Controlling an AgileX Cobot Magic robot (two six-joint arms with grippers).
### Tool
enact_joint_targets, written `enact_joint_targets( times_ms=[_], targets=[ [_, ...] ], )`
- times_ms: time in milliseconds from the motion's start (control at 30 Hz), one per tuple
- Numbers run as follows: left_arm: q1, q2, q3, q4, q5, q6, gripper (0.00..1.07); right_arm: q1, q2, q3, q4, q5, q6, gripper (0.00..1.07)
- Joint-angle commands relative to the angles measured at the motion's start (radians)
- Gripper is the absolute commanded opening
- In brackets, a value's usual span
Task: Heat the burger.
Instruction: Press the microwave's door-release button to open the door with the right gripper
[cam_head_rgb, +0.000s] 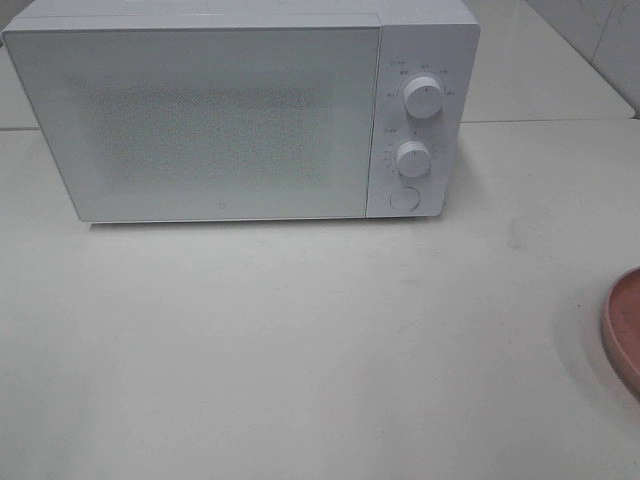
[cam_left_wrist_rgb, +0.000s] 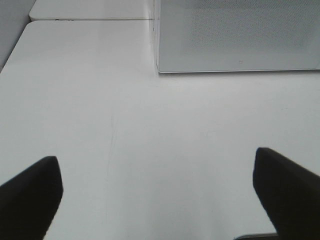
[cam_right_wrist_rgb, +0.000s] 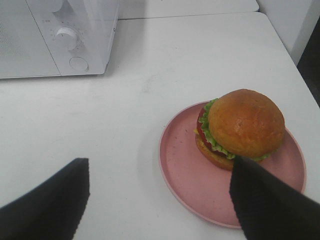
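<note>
1. The tall hamburger with a glossy golden-brown bun, green lettuce, red tomato and a dark patty (cam_right_wrist_rgb: 242, 127) is the only burger. It sits upright and off-centre on the one round pink plate (cam_right_wrist_rgb: 185, 165).
2. The plate lies on the white table (cam_head_rgb: 300, 350), well apart from the microwave and off to its control-panel side. The high view shows only the plate's rim at its right edge (cam_head_rgb: 625, 330).
3. The right gripper (cam_right_wrist_rgb: 159, 164) has its two black fingers spread wide above the table and the near rim of the plate, gripping nothing.
4. The one white box-shaped microwave oven (cam_head_rgb: 200, 120) has its door shut.
5. Its panel has two round white dials, upper (cam_head_rgb: 423, 97) and lower (cam_head_rgb: 412, 157), and one round button (cam_head_rgb: 404, 197).
6. The markings around the dials and a small mark low on the door are too small to read.
7. The left gripper (cam_left_wrist_rgb: 155, 160) has its two dark fingers wide apart over bare table in front of the microwave.
</note>
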Motion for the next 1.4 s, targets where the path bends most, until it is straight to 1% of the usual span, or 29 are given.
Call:
enact_joint_targets(
  times_ms=[33,300,467,667,733,933,1033,1100,1267,1400],
  targets=[
    [0.003,-0.025,0.003,-0.001,-0.013,-0.002,0.96,-0.008,-0.026,0.004,0.0,-0.015,-0.015,0.75],
    [0.003,-0.025,0.003,-0.001,-0.013,-0.002,0.96,-0.008,-0.026,-0.005,0.0,-0.025,0.002,0.75],
    [0.003,-0.025,0.003,-0.001,-0.013,-0.002,0.96,-0.008,0.009,-0.024,0.002,-0.033,0.008,0.75],
    [0.003,-0.025,0.003,-0.001,-0.013,-0.002,0.96,-0.008,0.093,-0.031,0.002,-0.09,0.008,0.75],
    [0.003,-0.025,0.003,-0.001,-0.013,-0.002,0.96,-0.008,0.157,-0.031,0.002,-0.141,0.008,0.75],
    [0.003,-0.025,0.003,-0.001,-0.013,-0.002,0.96,-0.008,0.248,-0.031,0.002,-0.217,0.008,0.75],
    [0.003,-0.025,0.003,-0.001,-0.013,-0.002,0.96,-0.008,0.263,-0.031,0.002,-0.232,0.008,0.75],
    [0.003,-0.025,0.003,-0.001,-0.013,-0.002,0.96,-0.008,0.317,-0.031,0.002,-0.285,0.008,0.75],
    [0.003,-0.025,0.003,-0.001,-0.013,-0.002,0.96,-0.008,0.371,-0.031,0.002,-0.345,0.008,0.75],
    [0.003,-0.025,0.003,-0.001,-0.013,-0.002,0.96,-0.008,0.444,-0.031,0.002,-0.434,0.008,0.75]
  ],
)
